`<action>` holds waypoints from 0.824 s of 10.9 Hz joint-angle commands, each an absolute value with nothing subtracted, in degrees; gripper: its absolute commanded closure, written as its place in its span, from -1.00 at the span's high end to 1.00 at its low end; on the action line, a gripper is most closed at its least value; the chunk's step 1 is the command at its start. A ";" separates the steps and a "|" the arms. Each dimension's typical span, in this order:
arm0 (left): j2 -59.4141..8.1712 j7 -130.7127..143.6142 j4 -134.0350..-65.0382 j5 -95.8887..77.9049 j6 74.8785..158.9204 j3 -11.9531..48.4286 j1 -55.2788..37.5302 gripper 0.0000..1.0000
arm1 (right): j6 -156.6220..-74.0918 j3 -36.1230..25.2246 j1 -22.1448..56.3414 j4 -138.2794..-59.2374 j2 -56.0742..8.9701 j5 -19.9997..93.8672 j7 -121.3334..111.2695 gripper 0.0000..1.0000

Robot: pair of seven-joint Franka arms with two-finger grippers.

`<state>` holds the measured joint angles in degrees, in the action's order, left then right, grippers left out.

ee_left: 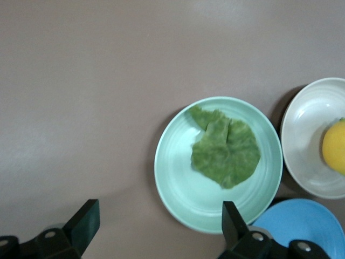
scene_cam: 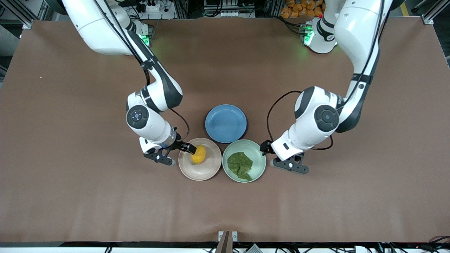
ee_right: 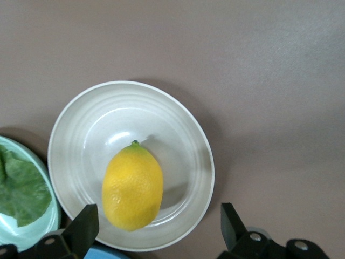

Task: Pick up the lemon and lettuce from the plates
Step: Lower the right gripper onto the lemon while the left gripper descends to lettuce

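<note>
The lemon [scene_cam: 198,154] lies in the beige-pink plate [scene_cam: 201,174]. The lettuce [scene_cam: 240,165] lies flat in the mint green plate [scene_cam: 259,157] beside it. My right gripper [scene_cam: 182,156] is open over the beige plate's rim toward the right arm's end, with one fingertip close to the lemon. The right wrist view shows the lemon [ee_right: 132,186] in its plate [ee_right: 183,140] just ahead of that gripper [ee_right: 156,226]. My left gripper [scene_cam: 267,155] is open and empty over the mint plate's rim toward the left arm's end. The left wrist view shows the lettuce [ee_left: 226,154] ahead of it [ee_left: 159,224].
An empty blue plate [scene_cam: 225,123] sits farther from the front camera, touching close to both other plates. The brown table [scene_cam: 88,196] stretches bare around the three plates.
</note>
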<state>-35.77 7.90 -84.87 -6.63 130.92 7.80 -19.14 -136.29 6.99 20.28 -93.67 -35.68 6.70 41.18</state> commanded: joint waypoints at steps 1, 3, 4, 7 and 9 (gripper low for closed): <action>-40.15 6.68 -82.62 -8.26 138.49 7.74 -21.43 1.00 | -140.25 6.86 20.91 -92.46 -38.05 6.94 42.10 1.00; -42.53 7.12 -82.62 -8.26 143.85 7.73 -22.41 1.00 | -143.51 6.86 21.71 -92.37 -39.19 7.03 42.19 1.00; -43.84 7.12 -82.53 -8.26 146.31 7.73 -23.20 1.00 | -145.09 6.86 21.88 -92.37 -39.72 8.25 42.10 1.00; -47.19 6.33 -82.53 -8.26 153.08 7.73 -23.38 1.00 | -146.78 6.77 24.51 -91.85 -42.44 8.35 42.10 1.00; -49.03 6.33 -82.53 -8.26 156.25 7.73 -23.90 1.00 | -148.35 6.77 24.78 -91.85 -43.24 8.44 42.01 1.00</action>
<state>-46.39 7.90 -84.21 -6.63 152.91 8.04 -23.00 -146.73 7.05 23.80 -93.53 -41.19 7.79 41.36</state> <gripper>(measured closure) 0.000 0.000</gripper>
